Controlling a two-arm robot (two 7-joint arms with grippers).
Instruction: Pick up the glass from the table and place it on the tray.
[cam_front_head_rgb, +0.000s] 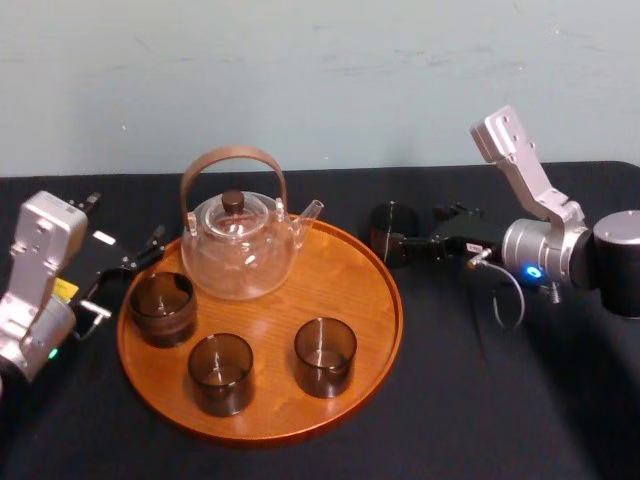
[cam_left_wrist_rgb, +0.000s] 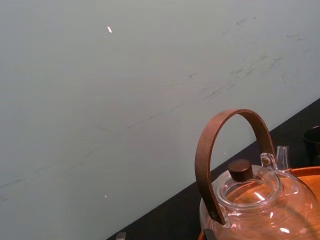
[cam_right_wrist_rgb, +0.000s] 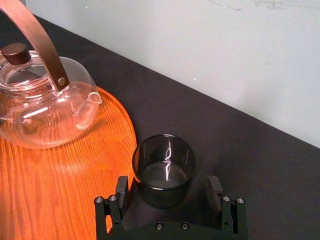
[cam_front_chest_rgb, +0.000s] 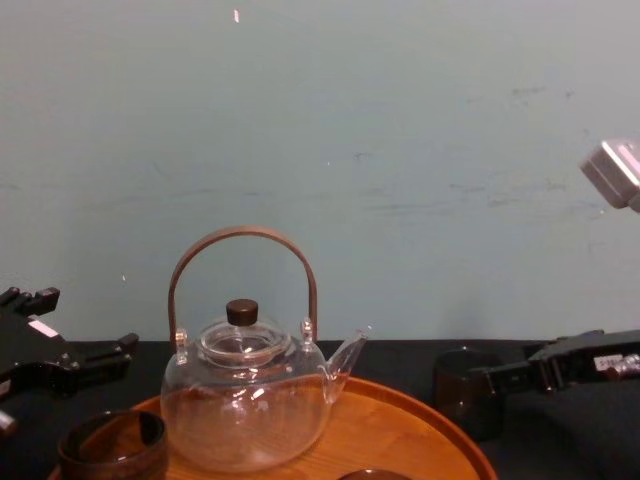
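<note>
A dark smoked glass (cam_front_head_rgb: 390, 225) stands upright on the black table just off the right rim of the round orange-brown wooden tray (cam_front_head_rgb: 345, 285). My right gripper (cam_front_head_rgb: 400, 243) is open around it. In the right wrist view the glass (cam_right_wrist_rgb: 163, 167) sits between the two fingers (cam_right_wrist_rgb: 121, 189) with a gap on each side, close to the tray (cam_right_wrist_rgb: 70, 175). From the chest, the glass (cam_front_chest_rgb: 460, 388) stands right of the tray (cam_front_chest_rgb: 400, 425), with the right gripper (cam_front_chest_rgb: 485, 383) beside it. My left gripper (cam_front_head_rgb: 125, 275) rests open at the tray's left edge.
A clear glass teapot (cam_front_head_rgb: 240, 245) with a brown arched handle stands at the back of the tray. Three more dark glasses (cam_front_head_rgb: 160, 308) (cam_front_head_rgb: 221, 372) (cam_front_head_rgb: 325, 355) stand on the tray's front half. A pale wall runs behind the table.
</note>
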